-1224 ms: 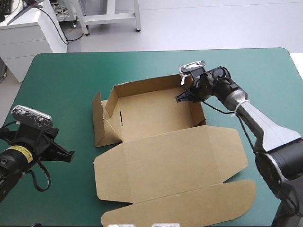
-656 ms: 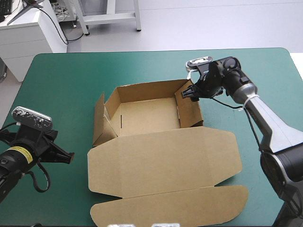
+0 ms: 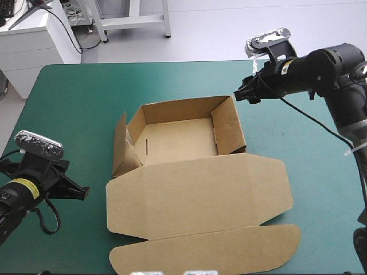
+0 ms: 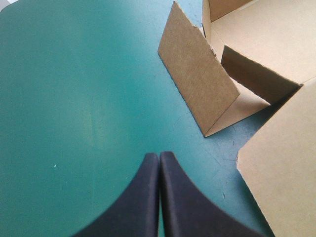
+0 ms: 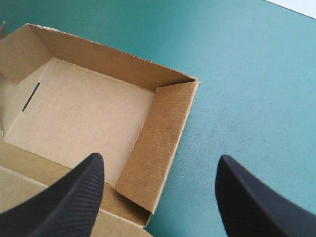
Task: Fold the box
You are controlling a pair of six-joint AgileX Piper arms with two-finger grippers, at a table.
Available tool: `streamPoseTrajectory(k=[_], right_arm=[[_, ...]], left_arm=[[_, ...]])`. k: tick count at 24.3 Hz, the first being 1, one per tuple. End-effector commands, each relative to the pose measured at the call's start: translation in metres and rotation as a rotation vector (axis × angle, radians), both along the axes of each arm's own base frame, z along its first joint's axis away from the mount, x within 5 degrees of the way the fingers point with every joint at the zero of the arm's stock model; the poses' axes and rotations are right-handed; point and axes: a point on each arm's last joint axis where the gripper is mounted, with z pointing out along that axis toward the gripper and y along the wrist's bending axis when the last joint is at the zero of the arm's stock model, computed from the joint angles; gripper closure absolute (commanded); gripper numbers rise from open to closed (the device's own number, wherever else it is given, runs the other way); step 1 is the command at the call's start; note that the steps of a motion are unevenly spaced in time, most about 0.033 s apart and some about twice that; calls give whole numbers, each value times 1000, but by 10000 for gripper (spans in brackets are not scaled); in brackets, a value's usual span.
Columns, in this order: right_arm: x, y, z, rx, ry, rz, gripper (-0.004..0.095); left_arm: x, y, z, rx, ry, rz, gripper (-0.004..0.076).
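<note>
Box [image 3: 180, 140] sits centred on the cover [image 3: 74, 97], an open tray, lid [image 3: 198, 192] flat on the near side. My right gripper [image 5: 160, 159] hangs spread and empty off its far right corner. My left gripper [image 4: 159, 154], pinched shut on nothing, faces its left flap [image 4: 197, 94].

High view looks down from behind; close wrist views share the box [image 3: 195, 192].

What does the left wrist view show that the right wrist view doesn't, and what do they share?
Only left wrist: the left end effector, shut, and the outer face of the untucked left flap. Only right wrist: the right end effector, open, the raised right wall ahead of it, and the slot in the tray floor. Both: the brown box and the teal-green cover.
</note>
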Motion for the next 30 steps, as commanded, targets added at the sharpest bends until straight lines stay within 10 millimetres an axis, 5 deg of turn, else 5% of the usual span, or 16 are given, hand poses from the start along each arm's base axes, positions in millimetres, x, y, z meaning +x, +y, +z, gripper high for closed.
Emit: streamPoseTrajectory(k=[1, 11, 21, 26, 30], right_arm=[[-7, -3, 9, 13, -26, 5, 308], [35, 11, -46, -16, 154, -12, 308], [102, 30, -138, -78, 335, -46, 359], [119, 37, -164, -59, 357, -57, 373], [124, 38, -175, -70, 379, -58, 692]], left_arm=[[1, 0, 11, -18, -69, -5, 733], [0, -3, 10, -56, -57, -19, 733], [-1, -6, 10, -90, -43, -31, 733], [-1, -6, 10, -90, -43, -31, 733], [-1, -6, 10, -92, -43, -32, 733]])
